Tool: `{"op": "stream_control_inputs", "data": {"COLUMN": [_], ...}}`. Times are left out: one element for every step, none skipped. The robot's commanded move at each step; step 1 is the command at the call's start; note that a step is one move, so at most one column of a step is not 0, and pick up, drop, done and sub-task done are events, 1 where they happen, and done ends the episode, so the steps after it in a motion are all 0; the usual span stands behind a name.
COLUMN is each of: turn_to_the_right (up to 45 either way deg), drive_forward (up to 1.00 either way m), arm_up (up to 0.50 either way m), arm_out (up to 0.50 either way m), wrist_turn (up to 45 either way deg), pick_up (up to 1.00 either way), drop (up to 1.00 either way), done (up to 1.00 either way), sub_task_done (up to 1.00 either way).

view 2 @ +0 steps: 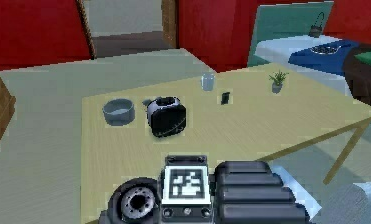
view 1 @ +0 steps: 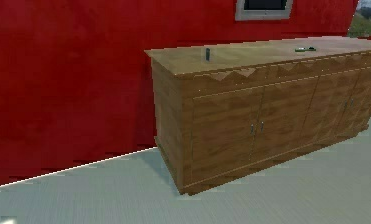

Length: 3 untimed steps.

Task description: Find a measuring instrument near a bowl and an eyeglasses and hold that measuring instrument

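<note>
In the arm side view a pale wooden table (view 2: pixel 293 125) carries a grey bowl (view 2: pixel 118 109). Just right of the bowl stands a dark rounded thing with a pale band (view 2: pixel 167 115). Farther out are a clear glass (view 2: pixel 207 81), a small dark thing (view 2: pixel 225 98) and a little potted plant (view 2: pixel 278 81). At the bottom edge a white square with black marks (view 2: pixel 188 184) sits on the arm's dark end. The gripper's dark round body (view 2: pixel 138 203) is left of that square. Its far end cannot be made out, so I cannot tell whether it holds anything.
The forward view has a wooden sideboard (view 1: pixel 273 110) against a red wall (view 1: pixel 73 80). On its top are a small dark upright thing (view 1: pixel 206 51) and a flat thing (view 1: pixel 306 48). Bare grey floor (view 1: pixel 93 195) lies in front. Beyond the table stands a bed with a blue cover (view 2: pixel 318 52).
</note>
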Motion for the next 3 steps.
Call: {"op": "stream_control_inputs", "data": {"turn_to_the_right": [0.0, 0.0, 0.0], "drive_forward": [0.00, 0.00, 0.00], "arm_up": [0.00, 0.00, 0.00], "arm_out": [0.50, 0.00, 0.00], "wrist_turn": [0.0, 45.0, 45.0], "pick_up": [0.00, 0.00, 0.00], "drop": [0.00, 0.00, 0.00], "done": [0.00, 0.00, 0.00], "sub_task_done": [0.00, 0.00, 0.00]}}
